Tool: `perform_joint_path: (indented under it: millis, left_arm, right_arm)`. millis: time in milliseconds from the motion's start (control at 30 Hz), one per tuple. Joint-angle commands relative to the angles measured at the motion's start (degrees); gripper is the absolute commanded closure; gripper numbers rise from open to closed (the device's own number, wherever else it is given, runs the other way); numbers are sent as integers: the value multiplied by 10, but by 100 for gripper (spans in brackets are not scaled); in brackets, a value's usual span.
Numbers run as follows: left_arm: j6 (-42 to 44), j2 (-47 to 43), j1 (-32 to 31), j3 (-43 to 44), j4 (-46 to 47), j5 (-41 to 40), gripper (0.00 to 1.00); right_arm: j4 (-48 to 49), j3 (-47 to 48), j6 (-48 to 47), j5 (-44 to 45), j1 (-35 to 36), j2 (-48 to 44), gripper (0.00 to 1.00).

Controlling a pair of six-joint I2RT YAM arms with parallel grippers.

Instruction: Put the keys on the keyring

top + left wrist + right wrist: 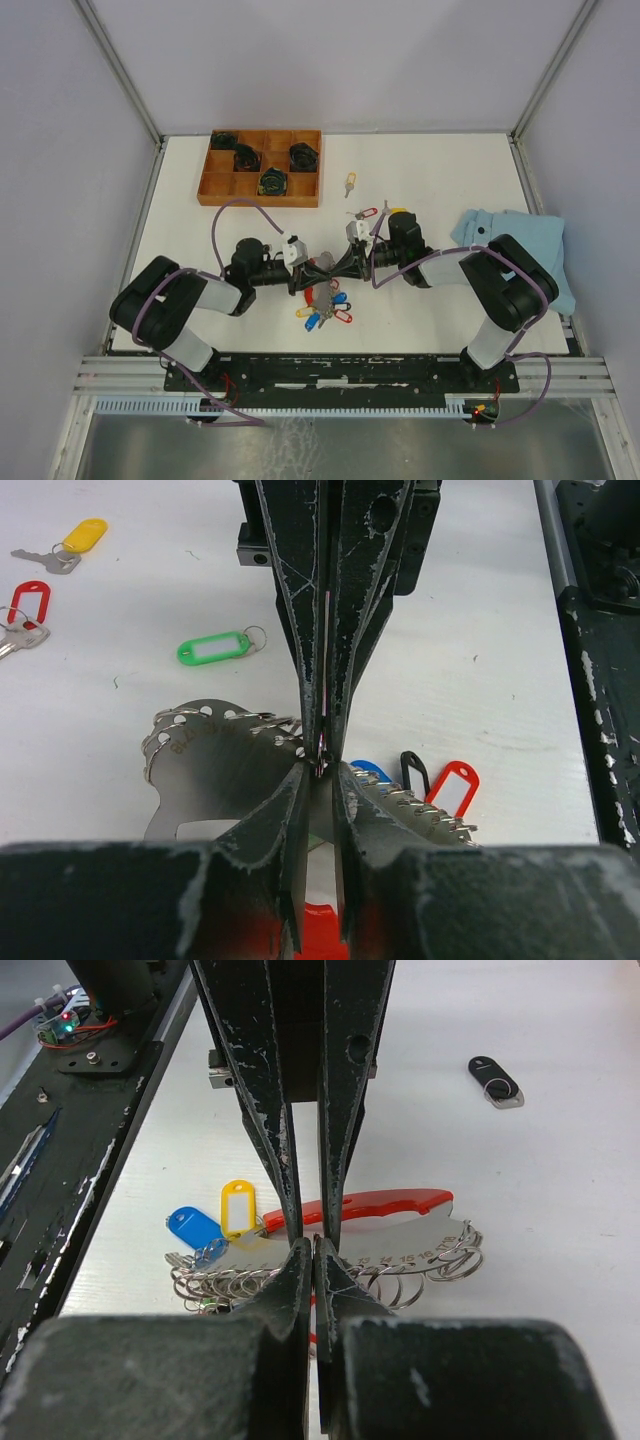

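Observation:
The keyring (322,300) lies at the table's centre, a perforated metal plate (215,770) with wire rings, a red strap (380,1203) and coloured tags. Just above it my two grippers meet tip to tip. The left gripper (320,772) has its jaws a narrow gap apart, flanking the right gripper's tips. The right gripper (313,1245) is shut, and a thin pale sliver shows between its fingers (350,630); what it is I cannot tell. Loose keys lie beyond: a yellow-tagged one (80,535) and a red-tagged one (25,605). A green tag (213,647) lies nearer.
A wooden compartment tray (205,188) with black items stands at the back left. A blue cloth (520,245) lies at the right edge, under the right arm. A small black fob (493,1080) rests on the table. A metal rail runs along the near edge.

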Motion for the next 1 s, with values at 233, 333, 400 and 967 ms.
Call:
perform_joint_path:
  millis: [233,333,400,967]
  left_arm:
    - [22,5,-3,19,15,11,97]
    - [20,-5,-3,15,11,-5,97]
    - [23,-17,-3,19,-20,-22,97]
    - [29,-57,-14,76,-207,-78,97]
  right_arm:
    - [29,31,21,-36,14,-10,99]
    - [6,26,10,-17,14,-23,92]
    - [-60,28,-34,5,12,-44,83]
    - [-295,58,-156,114,16,-116,65]
